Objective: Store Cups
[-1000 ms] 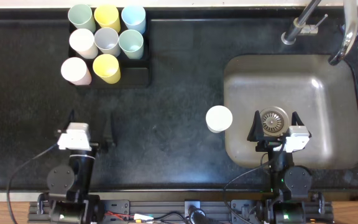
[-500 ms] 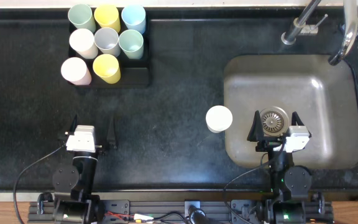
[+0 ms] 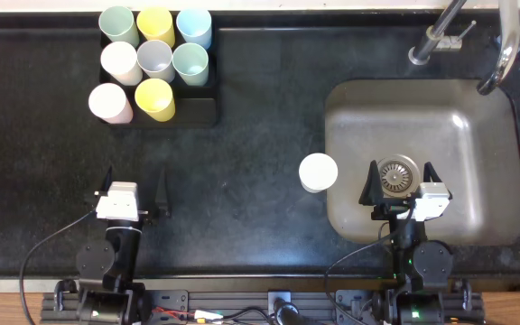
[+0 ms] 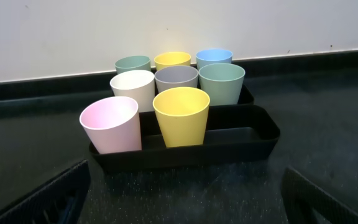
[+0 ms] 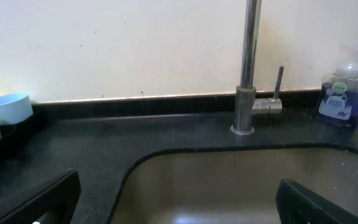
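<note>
Left gripper (image 3: 135, 188): fingers spread wide, holding nothing. It sits well above the bench (image 3: 260, 135), near my left base and well short of the tray (image 3: 201, 113).

Right gripper (image 3: 399, 182): fingers also spread wide, holding nothing. It is over the sink (image 3: 477, 217), close to the drain (image 3: 395, 166).

Loose white cup (image 3: 318, 171): on the bench, just beside the sink's left rim and near the right gripper. Not touched by either gripper.

Tray: black, at the back left of the bench, facing the left gripper. It holds eight cups:
- Back row: green cup (image 4: 133, 64), yellow cup (image 4: 172, 60), blue cup (image 4: 214, 56).
- Middle row: white cup (image 4: 133, 87), grey cup (image 4: 176, 78), second green cup (image 4: 222, 81).
- Front row: pink cup (image 4: 110, 123) at the left end, leaning slightly outward, and second yellow cup (image 4: 181, 115) beside it.

Behind the sink: faucet (image 5: 248, 62) and a soap bottle (image 5: 344, 93) against the wall.
</note>
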`<act>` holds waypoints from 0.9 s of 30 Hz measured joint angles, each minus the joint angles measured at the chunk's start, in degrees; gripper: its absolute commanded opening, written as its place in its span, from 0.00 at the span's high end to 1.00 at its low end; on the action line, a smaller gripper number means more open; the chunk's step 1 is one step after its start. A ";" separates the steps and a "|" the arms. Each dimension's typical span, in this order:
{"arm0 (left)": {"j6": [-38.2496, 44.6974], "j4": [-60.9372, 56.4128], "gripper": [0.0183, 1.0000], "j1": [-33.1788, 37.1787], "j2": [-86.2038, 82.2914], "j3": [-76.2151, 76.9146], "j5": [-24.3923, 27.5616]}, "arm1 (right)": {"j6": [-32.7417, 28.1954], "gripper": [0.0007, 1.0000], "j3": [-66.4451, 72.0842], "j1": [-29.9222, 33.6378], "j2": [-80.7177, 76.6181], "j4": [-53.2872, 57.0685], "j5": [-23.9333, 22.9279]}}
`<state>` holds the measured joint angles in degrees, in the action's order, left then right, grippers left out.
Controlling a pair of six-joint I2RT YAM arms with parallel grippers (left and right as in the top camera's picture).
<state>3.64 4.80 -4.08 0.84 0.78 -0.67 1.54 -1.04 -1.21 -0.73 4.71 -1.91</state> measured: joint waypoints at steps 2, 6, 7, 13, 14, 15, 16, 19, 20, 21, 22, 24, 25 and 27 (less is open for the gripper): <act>0.00 -0.02 0.00 0.00 0.00 0.00 0.00 | -0.02 0.00 0.00 0.00 0.00 0.02 0.02; 0.00 -0.02 0.00 0.00 0.00 0.00 0.00 | 0.00 0.00 0.00 0.00 0.00 0.02 0.00; 0.00 -0.02 0.00 0.00 0.00 0.00 0.00 | -0.02 0.00 0.00 0.00 0.00 0.00 0.02; 0.00 0.00 0.00 0.00 0.00 0.00 0.00 | 0.00 0.00 0.00 0.00 0.00 0.02 0.22; 0.00 -0.02 0.00 0.00 0.00 0.00 0.00 | 0.00 0.00 0.00 0.00 0.00 0.00 0.50; 0.00 -0.02 0.00 0.00 0.00 0.00 0.00 | 0.00 0.00 0.00 0.00 0.00 0.02 0.87; 0.00 0.00 0.00 0.00 0.00 0.00 0.00 | -0.02 0.00 -0.02 0.00 0.00 0.04 1.09; 0.00 -0.02 0.00 0.00 0.00 0.00 0.00 | -0.02 0.00 -0.85 0.00 -0.02 2.86 1.68; 0.00 0.02 0.00 0.00 0.02 0.00 0.00 | 0.00 0.00 -2.08 0.00 -0.15 5.97 1.77; 0.00 0.00 0.00 0.00 0.00 0.00 0.00 | 0.00 0.00 -3.93 0.00 -0.59 9.35 1.90; 0.00 0.02 0.00 0.00 0.00 0.00 0.00 | -0.02 0.00 -6.60 0.00 -1.38 13.05 1.92; 0.00 0.02 0.00 0.00 0.00 -0.02 0.00 | 0.00 0.00 -14.73 -0.02 -4.81 20.63 2.19; 0.00 0.02 0.00 0.00 0.00 -0.02 0.00 | 0.00 0.00 -19.21 0.00 -7.08 24.22 2.32; 0.00 0.00 0.00 0.00 0.00 -0.07 0.00 | 0.00 0.00 -29.94 -0.15 -13.51 33.57 2.69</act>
<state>3.64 4.80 -4.08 0.84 0.71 -0.67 1.54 -30.98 -1.37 -14.24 38.28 0.78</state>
